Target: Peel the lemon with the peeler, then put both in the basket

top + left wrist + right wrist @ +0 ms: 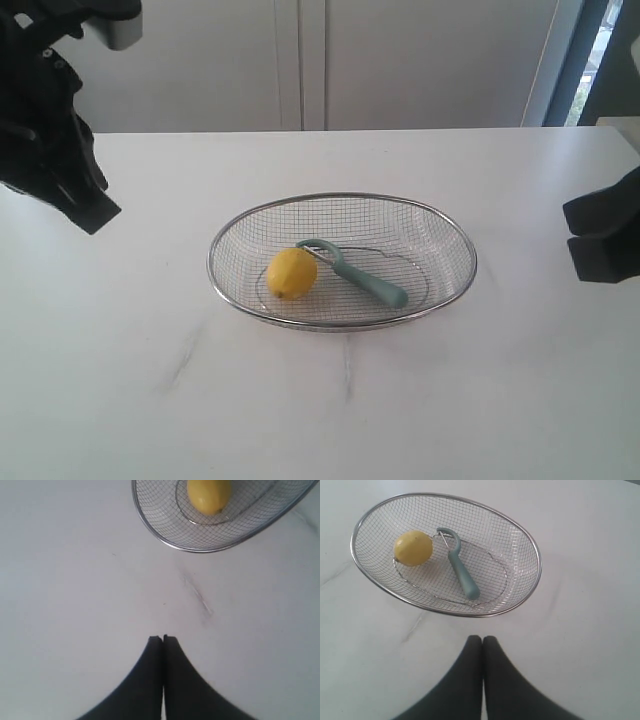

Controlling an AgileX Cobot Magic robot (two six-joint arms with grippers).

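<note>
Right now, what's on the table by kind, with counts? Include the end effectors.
lemon: 1, in the basket
peeler: 1, in the basket
basket: 1
end effectors: 2, left end effector and right end effector, both shut and holding nothing
Total: 5

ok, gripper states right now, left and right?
Left gripper: shut, holding nothing.
Right gripper: shut, holding nothing.

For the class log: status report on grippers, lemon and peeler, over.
Left gripper shut, empty. Right gripper shut, empty. Lemon and peeler side by side in basket. Nothing in the way.
</note>
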